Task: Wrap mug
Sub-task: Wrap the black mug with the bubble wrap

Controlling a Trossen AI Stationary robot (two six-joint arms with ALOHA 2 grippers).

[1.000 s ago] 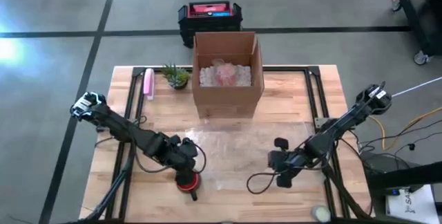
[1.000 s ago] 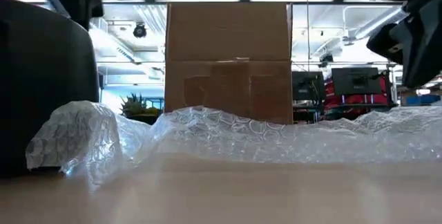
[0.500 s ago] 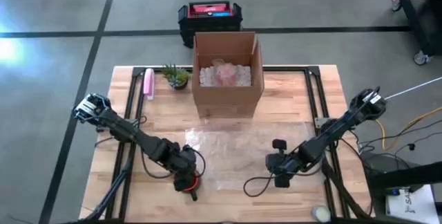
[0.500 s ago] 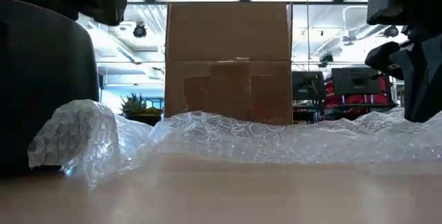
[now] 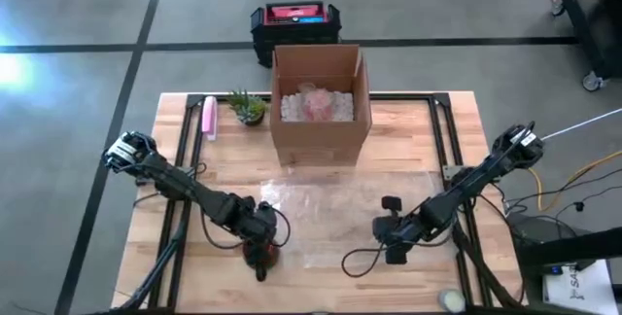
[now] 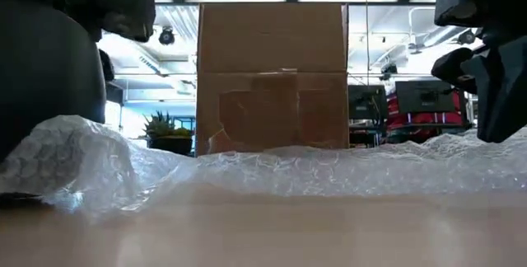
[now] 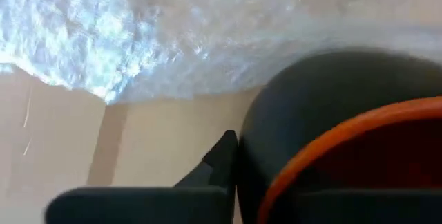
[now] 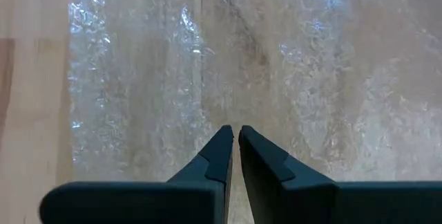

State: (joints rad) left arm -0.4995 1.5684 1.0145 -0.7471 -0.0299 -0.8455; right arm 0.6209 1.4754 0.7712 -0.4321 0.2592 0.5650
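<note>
Basically, left gripper (image 5: 260,253) clamps the dark mug with orange-red interior (image 7: 338,141) at the clear bubble wrap sheet's (image 5: 340,213) left edge; right gripper (image 8: 235,144), fingers nearly closed, hovers over the sheet's opposite side.

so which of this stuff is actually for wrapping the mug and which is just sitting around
For the job:
- mug, dark with an orange inside, at the left gripper
- bubble wrap, spread on the table
- right gripper, nearly closed over the wrap

Just lying about:
- cardboard box with packing inside
- small plant
- pink item
- black and red case on the floor
</note>
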